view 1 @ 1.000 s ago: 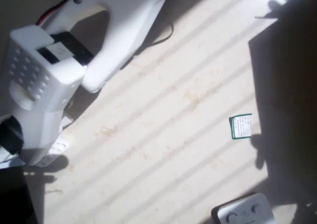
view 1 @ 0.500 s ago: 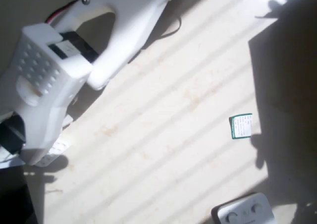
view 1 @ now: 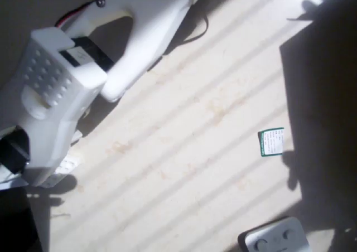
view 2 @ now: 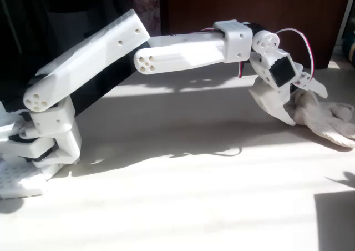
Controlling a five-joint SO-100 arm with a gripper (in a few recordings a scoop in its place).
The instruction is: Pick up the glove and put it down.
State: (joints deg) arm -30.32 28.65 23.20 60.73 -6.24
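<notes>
Glove on the table at the far right of the fixed view, claw down on its near end.
The glove (view 2: 324,120) lies on the table (view 2: 183,201), stubby fingers trailing right; its left end sits bunched between the claw (view 2: 288,104) fingers, which are still part open. White arm (view 2: 183,51) stretches out level from its base at the left. In the overhead view the arm (view 1: 56,107) covers the upper left; a green-edged card (view 1: 271,142) lies at the right, and a grey button device (view 1: 274,238) sits at the bottom edge.
</notes>
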